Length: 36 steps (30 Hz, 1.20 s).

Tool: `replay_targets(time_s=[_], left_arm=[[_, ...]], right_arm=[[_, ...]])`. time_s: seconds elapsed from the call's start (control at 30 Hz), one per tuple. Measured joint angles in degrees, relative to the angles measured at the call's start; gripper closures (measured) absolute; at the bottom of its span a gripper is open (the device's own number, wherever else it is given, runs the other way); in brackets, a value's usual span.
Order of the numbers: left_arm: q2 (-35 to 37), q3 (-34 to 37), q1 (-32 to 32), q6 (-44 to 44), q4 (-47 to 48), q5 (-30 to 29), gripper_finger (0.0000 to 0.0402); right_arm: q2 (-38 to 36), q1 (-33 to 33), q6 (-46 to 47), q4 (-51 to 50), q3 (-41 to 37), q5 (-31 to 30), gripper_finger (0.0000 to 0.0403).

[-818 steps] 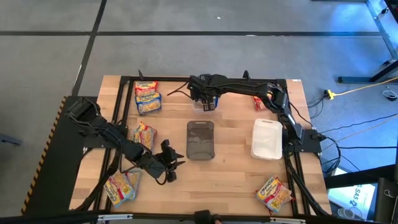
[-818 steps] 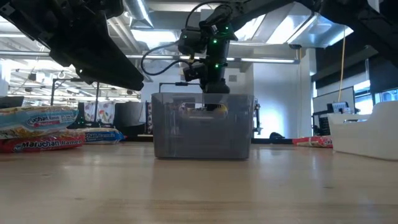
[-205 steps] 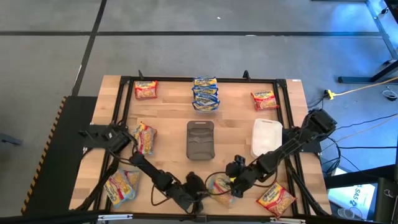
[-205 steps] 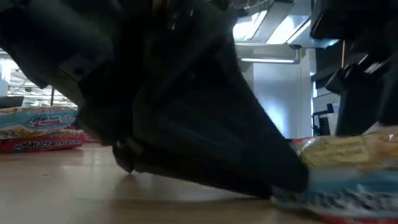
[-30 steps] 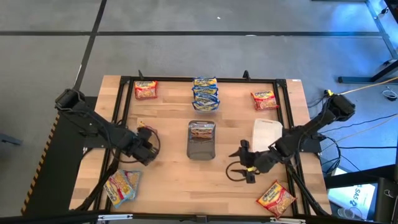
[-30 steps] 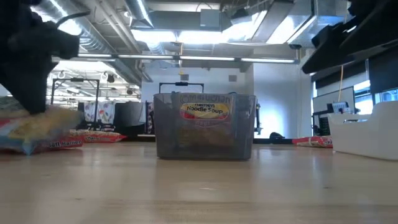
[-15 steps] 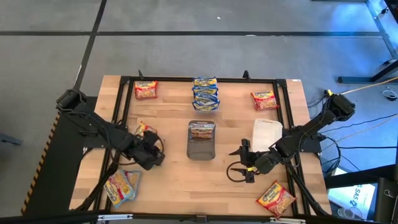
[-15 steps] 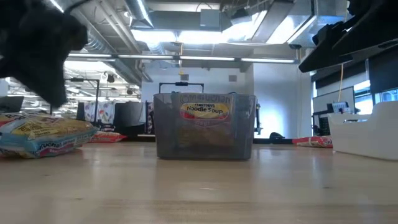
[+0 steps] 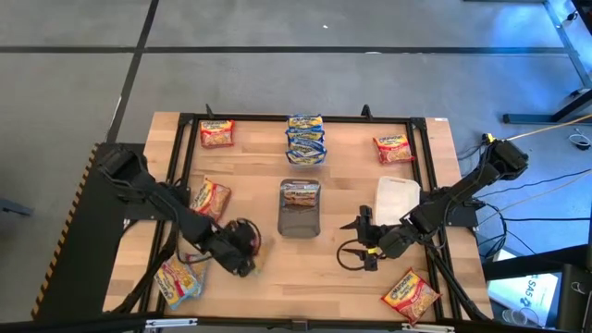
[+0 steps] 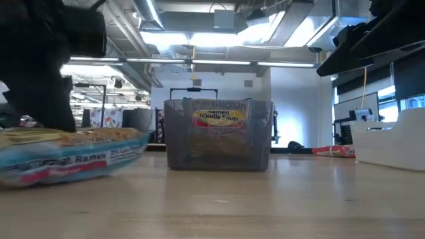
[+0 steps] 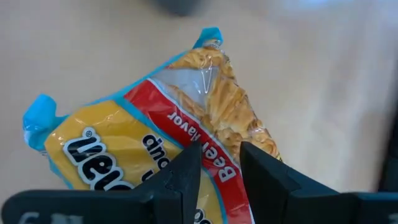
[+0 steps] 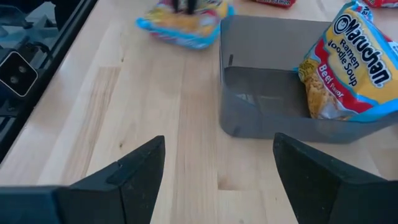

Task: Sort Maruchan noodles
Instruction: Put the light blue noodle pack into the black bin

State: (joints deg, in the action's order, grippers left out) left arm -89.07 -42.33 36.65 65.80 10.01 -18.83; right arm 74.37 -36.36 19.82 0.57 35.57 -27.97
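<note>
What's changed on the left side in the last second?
The left end effector took the blue-edged packet and carried it toward the table's front edge, left of the grey tub. The right end effector, open, and the tub's packet stayed put.

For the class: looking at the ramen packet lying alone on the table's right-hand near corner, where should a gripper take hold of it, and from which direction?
Probably from straight above. The packet lies flat and tilted on the table, so a side approach meets only a thin edge. Close the fingers across its shorter width, near the middle, turned to match its tilt. The right gripper is open nearby; the left gripper is shut on another packet.
</note>
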Motion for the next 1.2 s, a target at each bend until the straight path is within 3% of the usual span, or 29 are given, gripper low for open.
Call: replay_targets(time_s=[0.37, 0.6, 0.73, 0.9, 1.03, 1.2], left_arm=[[-12.92, 0.00, 0.52, -23.90, -32.42, 2.99, 0.0294], [-16.31, -6.67, -1.14, -36.17, -32.87, 2.69, 0.0294], [-14.07, -12.66, -0.38, -32.43, -20.76, 1.94, 0.0294], [-12.14, -18.63, 3.14, -16.51, -2.66, 1.83, 0.0294], [-13.02, -18.62, 6.28, -5.87, 1.38, -0.38, 0.0294], [-15.00, -18.12, 7.31, -4.04, 0.90, -4.69, 0.0294]], right_arm=[[1.17, -0.04, 7.49, 1.61, 0.02, 5.40, 0.0127], [10.26, -0.06, 10.42, 17.05, 0.07, 12.81, 0.0127], [16.77, -0.04, 13.22, 27.58, 0.07, 15.53, 0.0127], [23.54, -0.04, 15.05, 30.74, 4.11, 14.62, 0.0127], [28.73, 0.02, 15.12, 29.82, 9.16, 13.56, 0.0127], [32.24, 1.02, 15.09, 24.84, 13.41, 10.00, 0.0127]])
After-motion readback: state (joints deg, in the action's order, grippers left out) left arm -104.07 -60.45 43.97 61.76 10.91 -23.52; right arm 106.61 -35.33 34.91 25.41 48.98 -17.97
